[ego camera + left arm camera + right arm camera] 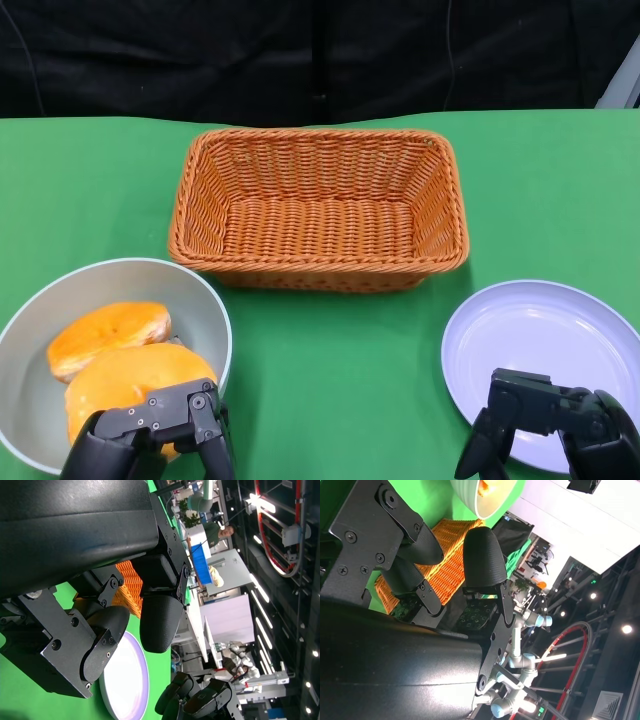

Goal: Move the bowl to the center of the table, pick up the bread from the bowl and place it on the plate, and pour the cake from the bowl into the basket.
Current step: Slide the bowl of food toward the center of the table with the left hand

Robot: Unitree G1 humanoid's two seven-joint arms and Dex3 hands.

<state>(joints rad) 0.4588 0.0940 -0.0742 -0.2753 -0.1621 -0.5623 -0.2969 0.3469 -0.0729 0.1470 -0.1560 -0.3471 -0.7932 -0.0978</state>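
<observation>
A grey bowl (30, 385) sits at the table's near left and holds two round orange baked pieces, one (108, 336) farther back and a larger one (130, 385) nearer me. Which is bread and which is cake I cannot tell. My left hand (150, 432) hovers over the bowl's near edge and the larger piece, fingers (160, 615) apart and holding nothing. A pale lilac plate (545, 335) lies at the near right. Over its near rim my right hand (550, 428) is held with its fingers (481, 555) apart and empty. An empty orange wicker basket (320, 210) stands at the centre back.
Green cloth covers the table (340, 380), with bare cloth between bowl and plate. A black backdrop runs behind the far edge. The left wrist view shows the plate (125, 680), a basket corner (126, 577), my right hand (200, 702) and a person beyond the table.
</observation>
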